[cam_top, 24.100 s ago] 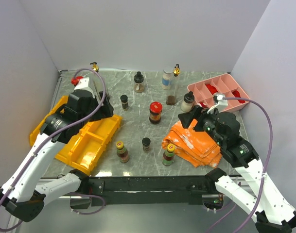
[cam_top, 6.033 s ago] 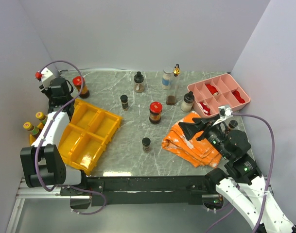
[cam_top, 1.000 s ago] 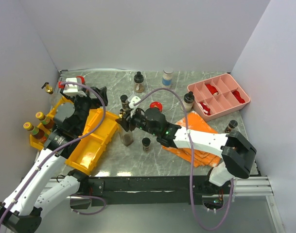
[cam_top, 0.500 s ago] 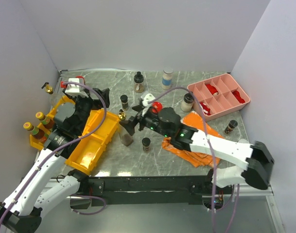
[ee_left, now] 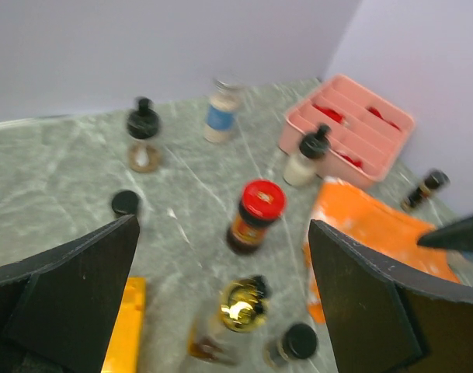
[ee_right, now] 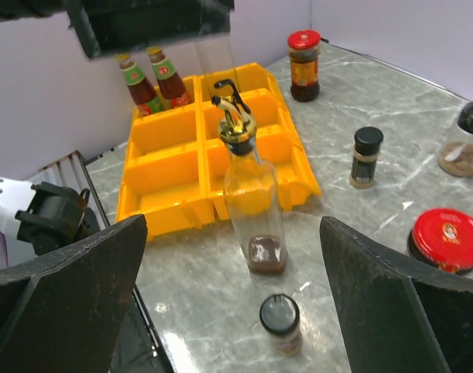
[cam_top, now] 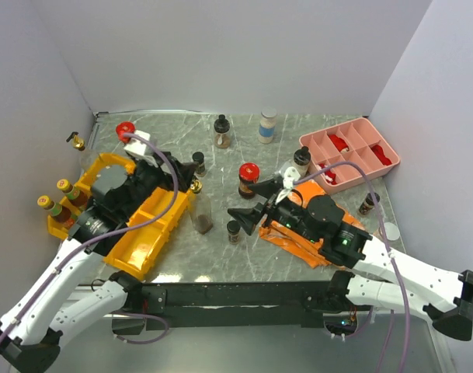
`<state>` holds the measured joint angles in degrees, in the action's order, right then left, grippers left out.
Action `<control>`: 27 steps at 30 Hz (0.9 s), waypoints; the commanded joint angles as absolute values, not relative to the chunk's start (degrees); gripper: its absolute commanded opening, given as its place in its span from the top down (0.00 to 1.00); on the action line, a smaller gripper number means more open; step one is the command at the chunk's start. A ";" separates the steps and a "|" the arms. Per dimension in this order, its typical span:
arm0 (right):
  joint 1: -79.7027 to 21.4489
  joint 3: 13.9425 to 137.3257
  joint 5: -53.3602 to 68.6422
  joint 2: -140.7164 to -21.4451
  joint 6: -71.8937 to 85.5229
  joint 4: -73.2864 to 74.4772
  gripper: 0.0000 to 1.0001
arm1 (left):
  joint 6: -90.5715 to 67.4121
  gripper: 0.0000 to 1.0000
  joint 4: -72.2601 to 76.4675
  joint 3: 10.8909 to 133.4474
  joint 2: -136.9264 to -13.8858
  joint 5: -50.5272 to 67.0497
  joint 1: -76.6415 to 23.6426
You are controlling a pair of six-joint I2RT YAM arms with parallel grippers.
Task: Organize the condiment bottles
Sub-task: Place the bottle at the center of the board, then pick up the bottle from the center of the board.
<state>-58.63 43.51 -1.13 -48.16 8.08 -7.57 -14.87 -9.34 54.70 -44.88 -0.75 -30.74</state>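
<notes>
I have both jaws wide apart: right gripper [ee_right: 233, 224] above the middle of the table, left gripper [ee_left: 222, 224] above the bins [cam_top: 147, 225] by the left edge. The spout bottle [cam_top: 199, 211] stands upright between them, just beside the bins, with the red-cap jar [cam_top: 248, 180] farther back.

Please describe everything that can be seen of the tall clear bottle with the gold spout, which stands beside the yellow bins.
The tall bottle is slim and looks like clear glass, with a gold metallic pour spout on top. It is almost empty, with only a little dark brown liquid at the bottom. It stands upright on the grey marbled table, just beside the yellow bins; its base seems slightly apart from them. A small black-capped jar stands nearby without touching it. Nothing grips the bottle.
</notes>
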 commanded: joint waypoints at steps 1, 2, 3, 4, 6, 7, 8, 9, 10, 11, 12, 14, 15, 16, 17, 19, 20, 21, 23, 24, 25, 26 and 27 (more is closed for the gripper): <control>-58.80 42.10 -3.77 -43.34 8.61 -5.28 0.00 | -14.94 0.03 -11.69 55.37 -45.62 -3.58 -37.78; -58.89 41.93 -4.13 -42.90 8.35 -5.01 0.00 | -14.94 0.02 -11.52 54.41 -45.53 -5.08 -39.10; -58.80 41.92 -4.48 -41.85 8.18 -4.57 0.00 | -14.85 0.01 -11.08 53.88 -45.27 -6.32 -40.33; -58.89 42.01 -4.57 -41.31 8.00 -3.79 0.00 | -14.85 0.01 -10.81 53.27 -45.09 -9.03 -42.26; -58.89 42.19 -5.01 -39.65 8.00 -2.82 0.00 | -15.29 0.01 -11.33 52.65 -45.70 -11.15 -43.85; -58.89 41.93 -5.10 -39.03 8.17 -2.03 0.00 | -15.64 0.02 -11.86 52.65 -46.83 -13.34 -45.25; -58.89 41.75 -5.36 -38.24 8.43 -1.85 0.00 | -15.91 0.03 -12.47 52.39 -47.37 -14.75 -45.87; -58.89 41.49 -5.36 -36.75 8.61 -1.67 0.00 | -16.43 0.04 -12.39 52.03 -47.72 -15.81 -47.10; -58.89 40.96 -5.36 -35.96 8.87 -1.58 0.00 | -16.70 0.04 -12.04 51.60 -48.07 -17.65 -47.54; -58.89 40.78 -5.19 -35.25 8.88 -1.58 0.00 | -16.79 0.05 -11.61 50.37 -48.16 -18.19 -47.98; -58.89 40.61 -5.10 -34.03 8.88 -1.32 0.00 | -17.14 0.05 -10.38 49.75 -48.08 -18.63 -48.42; -58.89 40.43 -5.19 -33.05 8.62 -0.88 0.00 | -17.23 0.07 -8.89 47.91 -48.08 -18.90 -48.60; -58.89 40.52 -5.62 -32.35 8.44 -0.36 0.00 | -17.23 0.08 -7.57 47.29 -48.16 -18.72 -48.78; -58.89 40.60 -5.89 -32.08 8.18 -0.35 0.00 | -17.31 0.10 -7.30 46.94 -48.60 -18.81 -48.78; -58.89 40.78 -6.32 -31.91 8.09 -0.35 0.00 | -17.66 0.11 -7.03 46.06 -48.69 -19.24 -48.87; -58.89 41.13 -7.12 -31.47 8.35 1.32 0.00 | -17.75 0.11 -6.33 45.27 -49.04 -19.42 -49.13; -58.89 41.22 -7.12 -31.38 8.44 1.49 0.00 | -17.75 0.13 -5.98 44.22 -49.04 -19.51 -49.13; -58.80 41.22 -7.12 -31.29 8.61 1.49 0.00 | -17.67 0.13 -5.45 43.69 -49.04 -19.77 -49.39; -58.80 41.05 -6.94 -31.20 8.96 1.41 0.00 | -17.40 0.18 -3.87 42.37 -49.13 -19.95 -49.48; -58.80 41.04 -6.86 -31.29 9.05 1.41 0.00 | -17.40 0.21 -3.69 42.28 -49.22 -20.39 -49.66; -58.89 40.87 -6.86 -31.20 9.23 1.49 0.00 | -17.23 0.26 -3.00 42.01 -49.48 -20.65 -49.75; -58.89 40.87 -6.86 -31.29 9.32 1.49 0.00 | -16.97 0.28 -2.73 41.58 -49.57 -20.92 -49.83; -58.89 40.78 -6.94 -31.29 9.40 1.41 0.00 | -16.79 0.30 -2.38 41.49 -49.57 -21.53 -50.01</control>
